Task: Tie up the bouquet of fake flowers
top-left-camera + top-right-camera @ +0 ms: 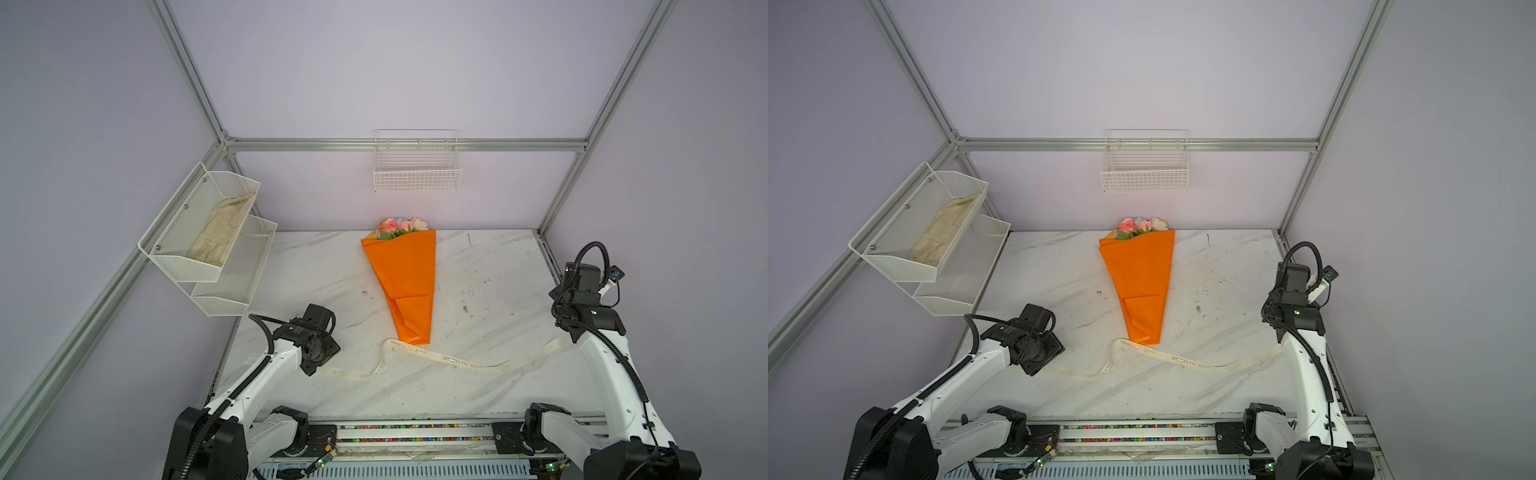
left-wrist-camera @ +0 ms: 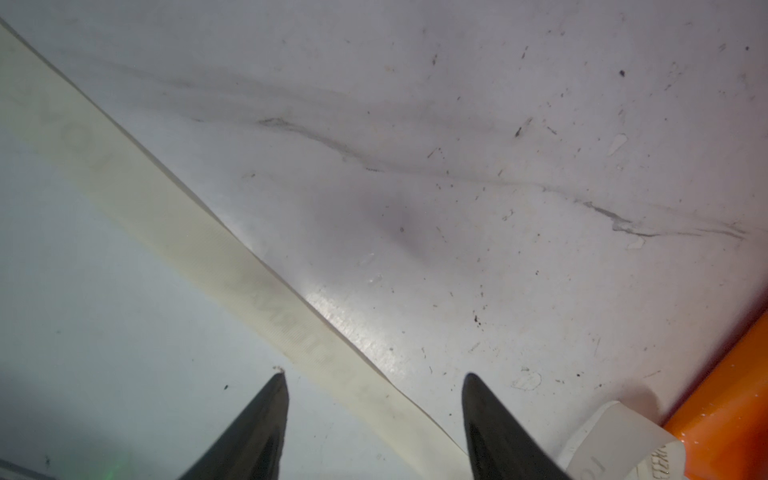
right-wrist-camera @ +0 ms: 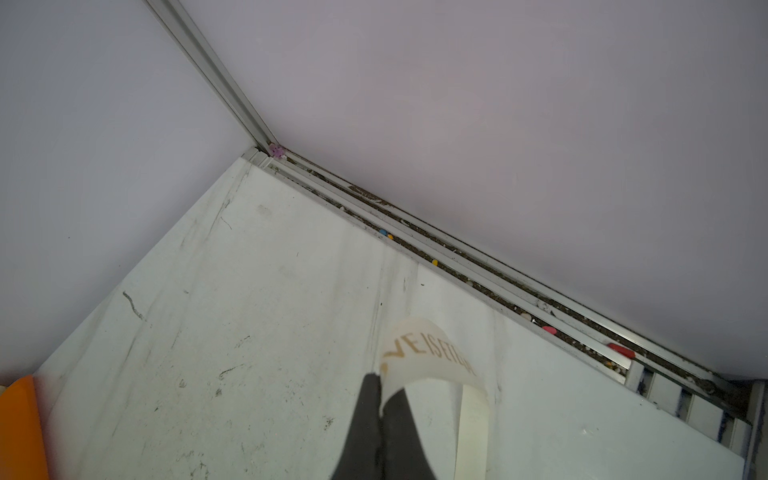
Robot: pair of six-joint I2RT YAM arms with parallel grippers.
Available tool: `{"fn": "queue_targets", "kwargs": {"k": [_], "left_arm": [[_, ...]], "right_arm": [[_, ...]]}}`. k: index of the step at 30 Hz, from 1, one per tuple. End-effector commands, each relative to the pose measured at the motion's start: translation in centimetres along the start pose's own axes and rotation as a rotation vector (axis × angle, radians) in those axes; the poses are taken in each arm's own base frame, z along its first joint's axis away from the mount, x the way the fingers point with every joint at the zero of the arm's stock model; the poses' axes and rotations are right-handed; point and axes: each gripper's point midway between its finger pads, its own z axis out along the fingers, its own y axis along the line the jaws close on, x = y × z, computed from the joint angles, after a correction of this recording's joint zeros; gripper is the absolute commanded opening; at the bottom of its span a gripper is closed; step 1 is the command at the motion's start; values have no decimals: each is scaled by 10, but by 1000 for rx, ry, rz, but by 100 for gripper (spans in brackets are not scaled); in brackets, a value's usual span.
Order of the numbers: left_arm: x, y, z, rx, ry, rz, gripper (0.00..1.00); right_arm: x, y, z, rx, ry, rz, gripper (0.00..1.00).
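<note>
Orange-wrapped bouquet of fake flowers point(image 1: 401, 286) flat on marble table point(image 1: 498, 270), centre frame in both top views, blooms uppermost. Just below its stem end — cream ribbon point(image 1: 453, 360), loose across the tabletop. One ribbon end pinched in closed right gripper point(image 3: 382, 384); left gripper point(image 2: 376, 374) parted, astride it at lower left.

Left arm point(image 1: 270, 374), right arm point(image 1: 602, 374): white shells, black joint housings, ribbed black cable conduits point(image 1: 625, 365) alongside. Fingers point(image 2: 498, 432) dark, tapered.

Both top views overlook the whole table point(image 1: 332, 270); wrist views hug it.
</note>
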Motion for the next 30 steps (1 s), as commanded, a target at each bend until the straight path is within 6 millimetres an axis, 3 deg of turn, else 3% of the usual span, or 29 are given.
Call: {"fn": "queue_targets", "kwargs": {"k": [1, 8, 17, 21, 24, 30], "left_arm": [[6, 15, 14, -52, 13, -74, 59], [17, 33, 24, -132, 49, -122, 59], [20, 35, 42, -182, 84, -104, 54], [19, 36, 50, -192, 76, -96, 43], [16, 36, 55, -201, 63, -88, 25], [-9, 35, 50, -240, 7, -46, 2]], "right_arm": [[0, -2, 3, 8, -8, -9, 0], [5, -1, 9, 13, 2, -22, 0], [8, 0, 13, 16, 9, -32, 0], [10, -3, 15, 30, 7, -33, 0], [10, -6, 16, 44, 1, -31, 0], [7, -8, 15, 56, -17, -30, 0]]}}
